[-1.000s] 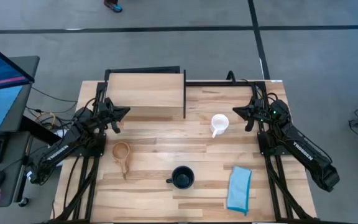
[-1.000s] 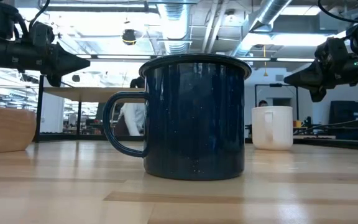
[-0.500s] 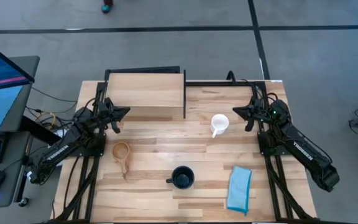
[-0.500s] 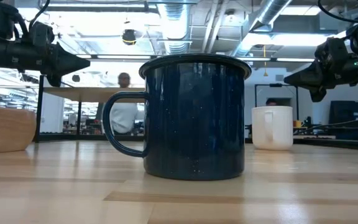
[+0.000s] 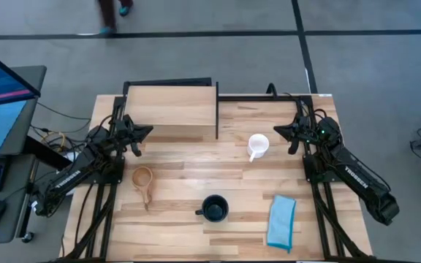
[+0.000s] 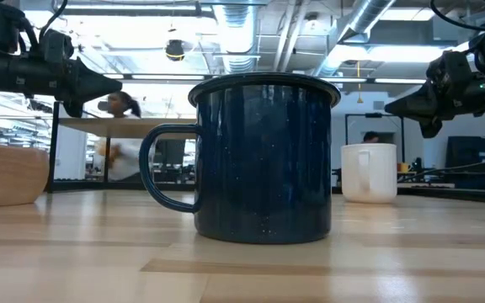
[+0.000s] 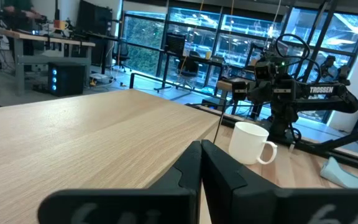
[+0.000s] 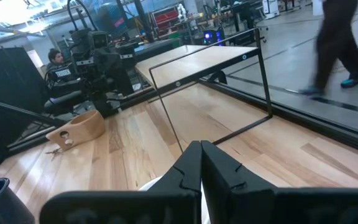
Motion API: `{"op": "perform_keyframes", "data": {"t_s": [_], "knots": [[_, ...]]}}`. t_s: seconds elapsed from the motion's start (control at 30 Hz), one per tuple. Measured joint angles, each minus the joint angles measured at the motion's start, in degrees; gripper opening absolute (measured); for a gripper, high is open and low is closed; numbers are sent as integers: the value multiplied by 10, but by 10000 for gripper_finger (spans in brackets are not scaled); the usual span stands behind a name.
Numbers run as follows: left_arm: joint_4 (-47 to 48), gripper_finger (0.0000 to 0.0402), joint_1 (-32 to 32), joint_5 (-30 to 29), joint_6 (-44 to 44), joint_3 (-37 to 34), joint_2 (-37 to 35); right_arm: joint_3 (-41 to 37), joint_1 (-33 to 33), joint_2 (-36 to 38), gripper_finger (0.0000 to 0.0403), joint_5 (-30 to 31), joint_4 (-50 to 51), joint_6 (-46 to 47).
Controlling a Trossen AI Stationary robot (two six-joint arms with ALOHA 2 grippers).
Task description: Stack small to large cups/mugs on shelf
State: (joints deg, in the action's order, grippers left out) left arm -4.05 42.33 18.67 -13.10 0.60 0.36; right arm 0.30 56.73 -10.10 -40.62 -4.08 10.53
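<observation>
Wooden cup [image 6: 7, 172]: cut off at low view's left edge, handle unseen. White mug [image 8: 153, 183]: mostly hidden behind right tool's fingers in right wrist view. Person [image 6: 118, 135]: blurred behind the counter.

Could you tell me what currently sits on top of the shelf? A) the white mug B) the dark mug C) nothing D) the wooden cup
C: the shelf top is bare, while the white mug, dark mug and wooden cup all stand on the table.
</observation>
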Motion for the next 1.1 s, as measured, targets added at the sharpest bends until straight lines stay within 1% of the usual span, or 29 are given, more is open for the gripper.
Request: {"op": "perform_keyframes", "data": {"t_s": [0.97,1.1], "knots": [[0,0,0,0,1,0,0,0,0,0,27,0,0,0],[0,0,0,0,30,0,0,0,0,0,29,0,0,0]]}}
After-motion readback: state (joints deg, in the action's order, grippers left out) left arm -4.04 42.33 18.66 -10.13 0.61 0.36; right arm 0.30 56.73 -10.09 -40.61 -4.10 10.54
